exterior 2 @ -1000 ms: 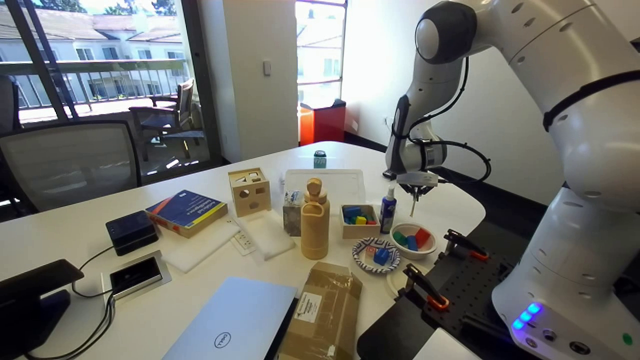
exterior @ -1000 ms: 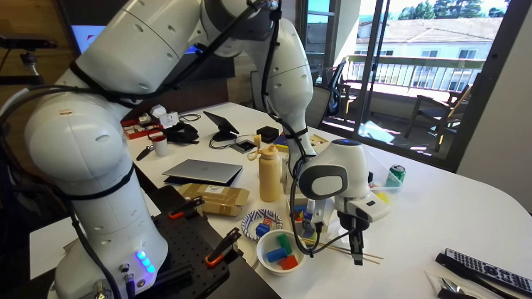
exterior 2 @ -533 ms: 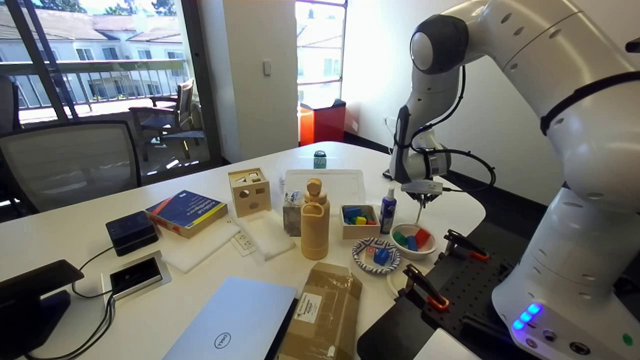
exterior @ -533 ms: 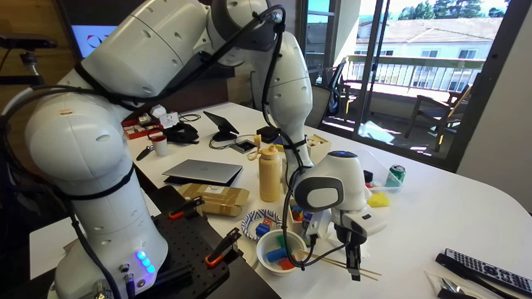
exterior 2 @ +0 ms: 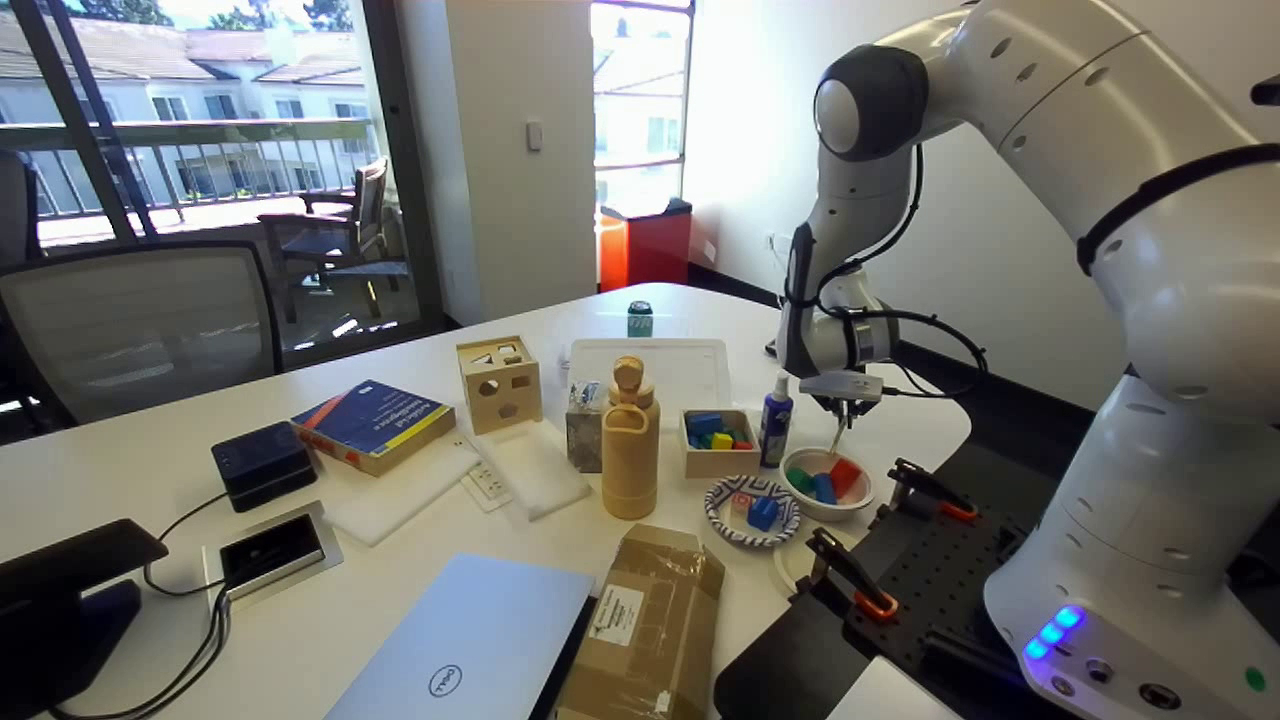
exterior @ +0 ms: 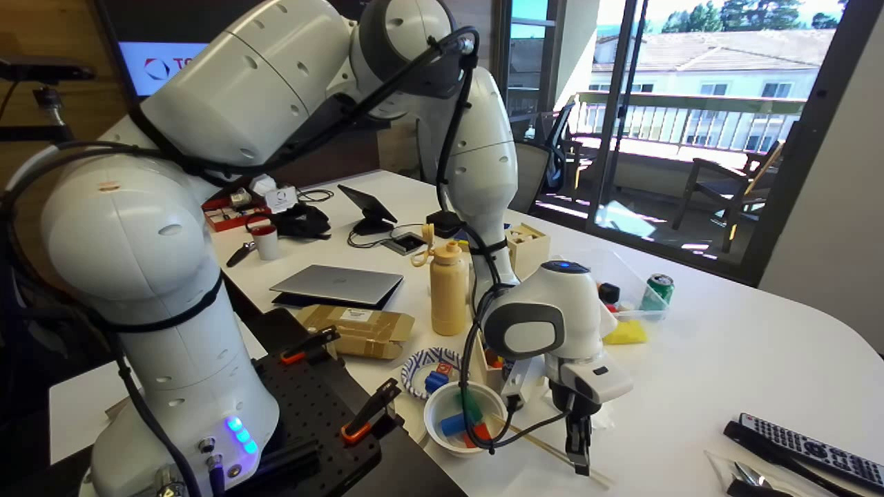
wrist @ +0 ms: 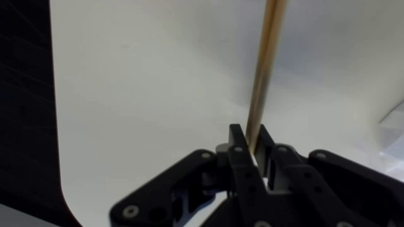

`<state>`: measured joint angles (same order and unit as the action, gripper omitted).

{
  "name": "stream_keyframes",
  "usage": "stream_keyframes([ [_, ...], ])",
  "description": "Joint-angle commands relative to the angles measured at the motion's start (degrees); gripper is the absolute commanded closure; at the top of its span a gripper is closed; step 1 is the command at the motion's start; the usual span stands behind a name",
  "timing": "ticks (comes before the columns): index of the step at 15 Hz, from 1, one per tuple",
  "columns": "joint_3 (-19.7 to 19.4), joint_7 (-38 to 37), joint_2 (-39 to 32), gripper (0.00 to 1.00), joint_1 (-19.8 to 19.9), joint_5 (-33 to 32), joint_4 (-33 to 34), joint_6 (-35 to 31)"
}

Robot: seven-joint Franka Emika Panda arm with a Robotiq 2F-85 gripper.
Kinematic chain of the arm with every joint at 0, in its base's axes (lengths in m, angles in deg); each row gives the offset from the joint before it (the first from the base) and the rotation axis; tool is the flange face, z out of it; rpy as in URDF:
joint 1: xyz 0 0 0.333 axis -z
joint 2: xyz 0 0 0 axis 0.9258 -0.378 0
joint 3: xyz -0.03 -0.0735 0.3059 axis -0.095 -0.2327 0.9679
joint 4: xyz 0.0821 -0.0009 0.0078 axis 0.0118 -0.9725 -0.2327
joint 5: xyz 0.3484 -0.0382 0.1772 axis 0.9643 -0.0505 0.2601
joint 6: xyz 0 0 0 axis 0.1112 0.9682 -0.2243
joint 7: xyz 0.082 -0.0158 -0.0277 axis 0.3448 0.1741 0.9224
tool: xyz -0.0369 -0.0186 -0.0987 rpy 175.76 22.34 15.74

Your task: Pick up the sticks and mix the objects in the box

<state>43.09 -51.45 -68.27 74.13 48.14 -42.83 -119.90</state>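
My gripper is shut on the sticks, two thin tan rods lying side by side between its fingers. In an exterior view the gripper hangs low over the table beside the white bowl, and the sticks slant from it to the bowl's rim. The bowl holds a blue piece, a red piece and a green piece. In an exterior view the gripper is just behind the bowl, stick ends at its far rim. I cannot tell whether they touch it.
A blue-patterned dish stands beside the bowl. A purple spray bottle and a wooden box of coloured blocks stand behind. A yellow bottle, a cardboard box, a black clamp and a remote are around.
My gripper has come down and moved toward the bowl with the sticks, whose far ends now reach the rim. The bowl seems shifted very slightly.
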Motion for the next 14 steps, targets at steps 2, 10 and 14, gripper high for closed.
stream_keyframes([
  [2, 0.6, -1.0, 0.1, 0.45, 0.7, 1.2, 0.6, 0.1],
  [10, 0.1, -1.3, 0.7, 0.00, -0.3, 1.4, 0.3, -0.4],
  [14, -1.1, -1.1, 2.2, 0.00, -1.5, 1.1, -0.7, 0.0],
])
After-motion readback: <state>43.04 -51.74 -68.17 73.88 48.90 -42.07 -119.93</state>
